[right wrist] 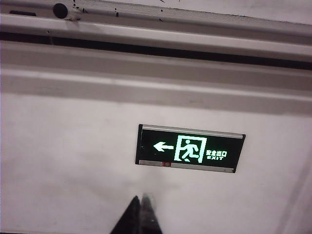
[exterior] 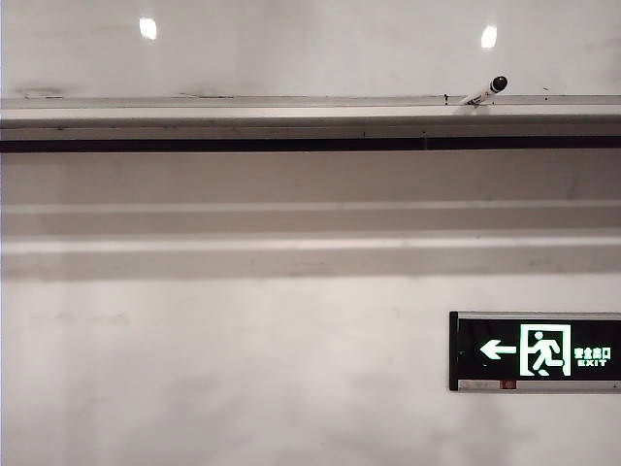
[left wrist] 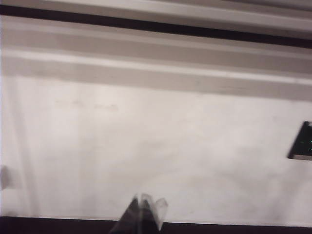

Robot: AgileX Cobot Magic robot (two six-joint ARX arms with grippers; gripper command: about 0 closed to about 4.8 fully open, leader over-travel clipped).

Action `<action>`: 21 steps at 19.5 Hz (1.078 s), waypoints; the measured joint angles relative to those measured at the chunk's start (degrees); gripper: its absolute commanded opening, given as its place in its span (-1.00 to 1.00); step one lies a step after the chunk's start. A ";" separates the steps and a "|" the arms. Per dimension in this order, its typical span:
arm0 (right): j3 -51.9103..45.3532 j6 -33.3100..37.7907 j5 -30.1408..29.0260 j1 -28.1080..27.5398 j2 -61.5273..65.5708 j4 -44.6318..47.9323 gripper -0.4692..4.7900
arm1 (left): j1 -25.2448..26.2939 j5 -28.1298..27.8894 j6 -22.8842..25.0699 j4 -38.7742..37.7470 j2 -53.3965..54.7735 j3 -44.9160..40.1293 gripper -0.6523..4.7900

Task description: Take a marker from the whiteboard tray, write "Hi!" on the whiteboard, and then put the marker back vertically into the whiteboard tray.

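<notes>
Exterior view: a glossy whiteboard with two bright lamp reflections fills the upper part of the scene, and below it a long pale metal whiteboard tray runs from edge to edge. The marker, white-barrelled with a rounded black cap, lies in the tray toward the right, tilted with its cap raised against the board. Under the tray come a thin black strip, wide pale wall mouldings and a matte wall carrying a lit green exit sign. Neither arm appears in this view. In the right wrist view, the right gripper shows as dark fingertips pressed together, clenched on nothing; the exit sign sits just ahead of it, and the marker's black cap is far ahead of it and off to one side, in the tray, well apart from the fingertips. In the left wrist view, the left gripper shows as blurred translucent fingertips close together, holding nothing; whether they are fully clenched cannot be told. Bare wall and mouldings lie ahead of it, with the edge of the exit sign off to the right.
</notes>
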 measured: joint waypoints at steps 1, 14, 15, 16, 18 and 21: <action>0.00 0.00 0.00 0.00 0.00 0.00 -0.84 | 0.00 0.46 0.00 0.09 0.00 0.00 -0.78; 5.70 3.56 0.13 0.00 0.00 -0.46 -0.84 | 0.00 -0.55 -3.54 0.59 0.02 4.57 -0.78; 7.58 3.72 0.55 0.00 0.00 -0.35 -0.84 | 0.00 -0.72 -4.79 -0.33 0.00 7.15 -0.78; 10.21 3.78 1.97 0.00 0.02 -1.75 -0.84 | 0.00 -1.07 -5.57 -1.77 0.07 10.40 -0.78; 17.14 3.91 5.01 0.00 1.40 -5.95 -0.84 | 0.00 -1.55 -5.97 -5.22 1.99 16.20 -0.78; 26.14 3.93 7.19 0.00 5.60 -8.87 -0.84 | 0.00 -1.70 -7.91 -5.60 7.69 25.40 -0.78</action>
